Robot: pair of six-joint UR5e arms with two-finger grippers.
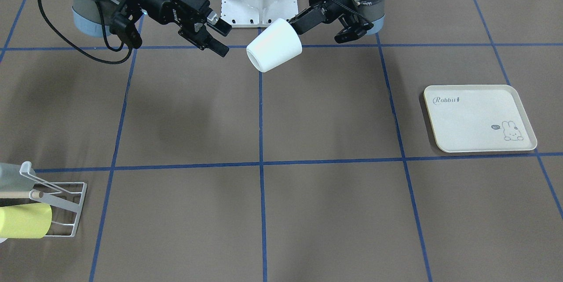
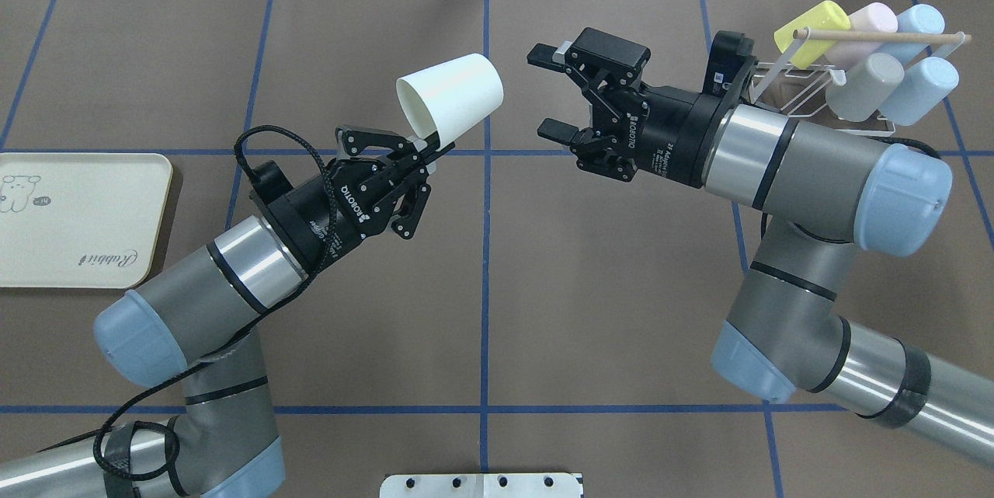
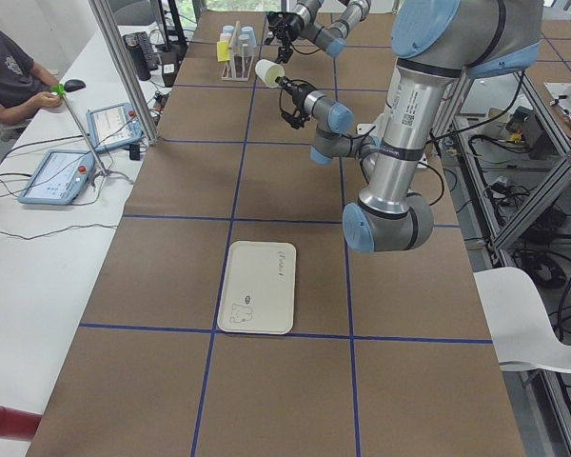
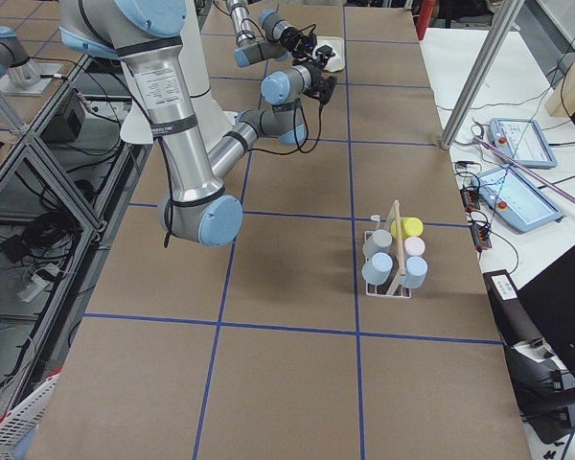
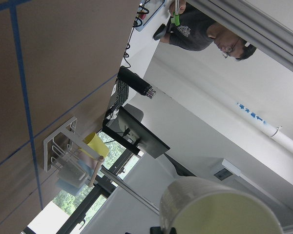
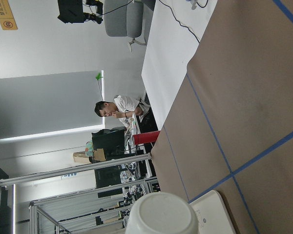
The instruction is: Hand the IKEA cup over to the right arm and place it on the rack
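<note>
Cup (image 2: pixel 454 90), rim pinched by the left tool (image 2: pixel 433 150), points its base at the wide-open, empty right tool (image 2: pixel 548 92) nearby.

White cup (image 1: pixel 273 45) pinched in left fingers (image 1: pixel 303 19), right fingers (image 1: pixel 218 47) spread

The white tapered cup (image 2: pixel 450 94) pinched in my black matt left gripper (image 2: pixel 432 148) looks smooth and matt, like plastic. Under the cup, the table's brown paper cover (image 2: pixel 606 288) is dull and faintly creased. Well apart from the cup, on my right, the white wire rack (image 2: pixel 792 98) looks like coated metal and its pale dowel (image 2: pixel 877 36) like bare wood. Behind the cup, my braided black cable (image 2: pixel 248 148) looks rough.
</note>
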